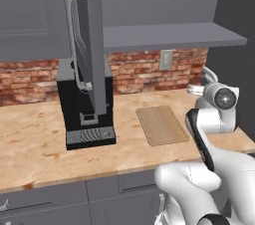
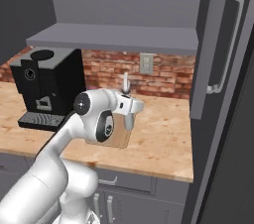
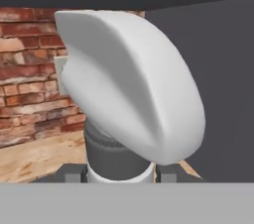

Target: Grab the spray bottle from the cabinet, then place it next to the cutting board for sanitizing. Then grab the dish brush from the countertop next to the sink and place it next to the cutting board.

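My gripper (image 3: 119,174) is shut on the spray bottle (image 3: 129,89), gripping its grey neck just below the pale trigger head, which looms close in the hand view. In the base views the gripper (image 2: 130,109) holds the bottle (image 2: 126,83) upright above the countertop (image 1: 35,139), over the right end of the light-wood cutting board (image 1: 162,125). The bottle's nozzle (image 1: 209,74) rises above the wrist. The cabinet shelf (image 1: 169,35) hangs above, its door (image 1: 87,40) swung open. The dish brush and the sink are out of view.
A black coffee machine (image 1: 84,104) stands on the counter left of the board, behind the open door. A wall outlet (image 1: 166,59) sits on the brick backsplash. A tall dark cabinet (image 2: 223,94) bounds the counter's right end.
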Controlling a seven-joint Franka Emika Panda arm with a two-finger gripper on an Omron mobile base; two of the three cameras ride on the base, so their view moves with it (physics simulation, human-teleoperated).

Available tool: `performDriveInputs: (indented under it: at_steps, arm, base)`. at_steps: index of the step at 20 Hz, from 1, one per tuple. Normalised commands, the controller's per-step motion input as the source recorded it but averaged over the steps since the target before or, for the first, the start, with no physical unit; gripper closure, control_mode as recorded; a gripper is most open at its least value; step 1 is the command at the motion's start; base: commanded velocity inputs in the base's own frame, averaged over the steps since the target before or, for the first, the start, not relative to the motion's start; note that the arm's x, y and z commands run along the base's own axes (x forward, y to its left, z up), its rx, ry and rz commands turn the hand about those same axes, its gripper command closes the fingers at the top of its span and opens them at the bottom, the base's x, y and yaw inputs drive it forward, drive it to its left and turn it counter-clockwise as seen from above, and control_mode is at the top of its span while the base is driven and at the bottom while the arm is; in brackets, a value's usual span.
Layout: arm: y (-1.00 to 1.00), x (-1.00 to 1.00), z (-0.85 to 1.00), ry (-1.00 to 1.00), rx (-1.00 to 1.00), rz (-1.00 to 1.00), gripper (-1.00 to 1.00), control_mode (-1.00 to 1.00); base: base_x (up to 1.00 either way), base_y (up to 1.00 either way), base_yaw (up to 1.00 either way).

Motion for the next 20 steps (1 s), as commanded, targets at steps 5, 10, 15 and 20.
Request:
performDriveInputs:
  at_steps: [5, 10, 15, 20]
  arm:
    - [-0.05, 0.54, -0.25, 0.01, 0.0, 0.02, 1.0, -1.0]
    - [-0.11, 0.44, -0.24, 0.0, 0.0, 0.01, 1.0, -1.0]
    - [-0.18, 0.36, -0.15, 0.0, 0.0, 0.02, 1.0, -1.0]
    - [-0.17, 0.3, -0.11, -0.01, 0.0, 0.02, 1.0, -1.0]
  base:
    - [0.0, 0.0, 0.0]
    - [0.0, 0.0, 0.0]
    - [0.0, 0.0, 0.0]
    - [0.0, 0.0, 0.0]
